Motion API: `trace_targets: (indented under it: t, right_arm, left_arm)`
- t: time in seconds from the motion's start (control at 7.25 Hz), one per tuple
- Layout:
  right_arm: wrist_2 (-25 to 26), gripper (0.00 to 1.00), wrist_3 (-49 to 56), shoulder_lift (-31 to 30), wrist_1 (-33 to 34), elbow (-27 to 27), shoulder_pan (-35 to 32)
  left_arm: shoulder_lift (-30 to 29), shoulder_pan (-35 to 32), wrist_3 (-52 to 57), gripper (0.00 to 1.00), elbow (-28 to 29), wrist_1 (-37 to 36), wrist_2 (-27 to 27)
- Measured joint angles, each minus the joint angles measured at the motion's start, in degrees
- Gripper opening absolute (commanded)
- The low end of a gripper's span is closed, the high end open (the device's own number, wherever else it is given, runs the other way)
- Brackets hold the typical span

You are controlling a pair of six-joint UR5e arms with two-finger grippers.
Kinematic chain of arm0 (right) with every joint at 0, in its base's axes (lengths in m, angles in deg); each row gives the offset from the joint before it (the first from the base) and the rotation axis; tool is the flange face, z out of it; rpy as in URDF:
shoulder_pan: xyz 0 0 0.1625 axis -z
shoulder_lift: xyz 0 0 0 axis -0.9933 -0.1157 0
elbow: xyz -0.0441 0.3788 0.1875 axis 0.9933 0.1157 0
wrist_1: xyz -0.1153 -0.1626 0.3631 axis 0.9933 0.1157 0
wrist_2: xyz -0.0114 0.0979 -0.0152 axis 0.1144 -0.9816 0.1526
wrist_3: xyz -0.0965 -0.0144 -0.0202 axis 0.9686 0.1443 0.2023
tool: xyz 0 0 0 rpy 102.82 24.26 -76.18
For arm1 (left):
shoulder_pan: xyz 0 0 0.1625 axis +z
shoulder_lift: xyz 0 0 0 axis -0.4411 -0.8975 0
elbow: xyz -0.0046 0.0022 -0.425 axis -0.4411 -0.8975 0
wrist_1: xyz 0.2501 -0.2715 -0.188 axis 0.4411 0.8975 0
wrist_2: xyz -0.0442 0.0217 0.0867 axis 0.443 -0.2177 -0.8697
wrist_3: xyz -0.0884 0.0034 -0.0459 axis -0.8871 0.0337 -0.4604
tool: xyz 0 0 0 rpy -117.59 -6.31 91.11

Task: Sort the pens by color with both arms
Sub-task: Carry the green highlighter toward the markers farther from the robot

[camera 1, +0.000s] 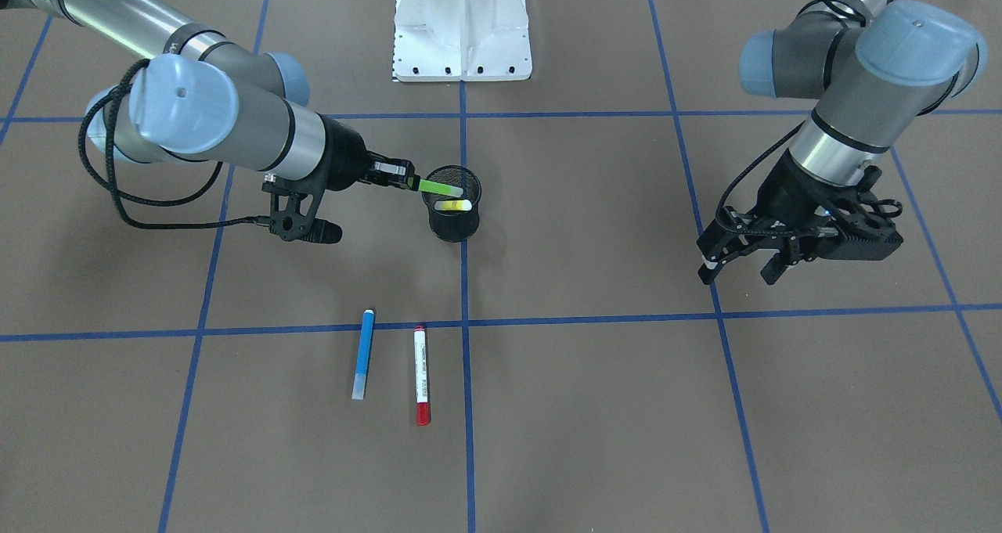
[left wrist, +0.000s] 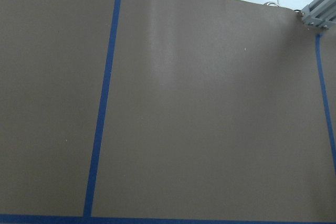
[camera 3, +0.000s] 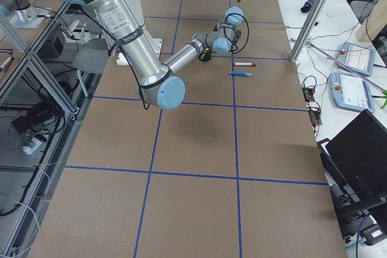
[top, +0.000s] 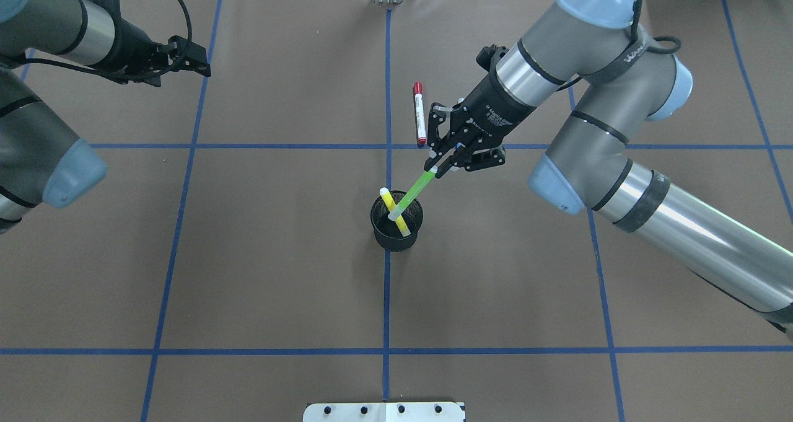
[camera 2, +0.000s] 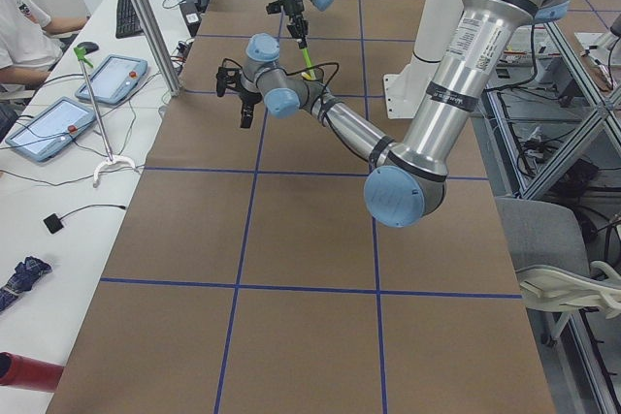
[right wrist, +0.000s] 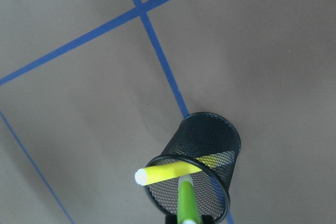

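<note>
The right gripper (camera 1: 408, 178) is closed on the upper end of the lime-green pen (camera 1: 430, 185). It holds the pen tilted, with the lower end inside the mouth of the black mesh cup (camera 1: 455, 218). The overhead view shows the same grip (top: 438, 166), with the lime-green pen (top: 414, 191) slanting down into the cup (top: 396, 236) and crossing over the yellow pen (top: 396, 216). The yellow pen leans against the cup wall, its pale tip above the rim. The cup stands upright near the middle of the table (camera 1: 626, 439), on the blue tape line (camera 1: 467, 408) that runs from the robot's edge to the operators' edge. From the right wrist camera, the lime-green pen (right wrist: 188, 203) points down into the cup (right wrist: 210, 135) beside the yellow pen (right wrist: 168, 172). The blue pen (camera 1: 363, 353) and the white pen (camera 1: 421, 365) lie flat between the cup and the operators' edge. They are side by side, near each other but not touching, and roughly parallel. The white pen's red cap points toward that edge. The left gripper (camera 1: 740, 271) hangs over the robot's left half of the table, well apart from the cup and the pens. Its fingers are spread wide and nothing is between them. The left wrist camera shows only bare table and tape.
</note>
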Motion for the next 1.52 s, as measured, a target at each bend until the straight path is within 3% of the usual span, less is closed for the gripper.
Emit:
trace_targets:
  t: [0.28,0.41,0.55,0.83,1.24,1.52]
  right_arm:
    - [-5.72,0.0,-0.05,0.06,-0.02,-0.82,-5.41]
    - [-6.13,0.0,-0.07,0.12,-0.1,-1.9,-7.59]
    - [-2.3,0.0,0.07,0.14,-0.16,-4.14,-8.47]
    - [16.86,0.0,1.75,0.12,-0.22,-9.86,-5.66]
    - [48.06,0.0,16.13,1.04,1.58,-11.9,6.68]
    - [66.71,0.0,23.13,5.15,10.31,-10.43,14.87]
  left_arm:
    - [-0.01,0.11,-0.12,0.99,0.05,0.0,-0.06]
    - [-0.01,0.1,-0.14,0.99,0.02,0.0,-0.06]
    - [-0.01,0.09,-0.14,0.99,-0.06,0.0,-0.07]
    - [0.04,-0.07,-0.21,0.99,-0.54,-0.02,-0.07]
    - [1.73,-0.18,-0.16,0.99,-2.06,-0.08,0.01]
    - [2.23,-0.25,-0.04,0.99,-2.61,-0.14,0.07]
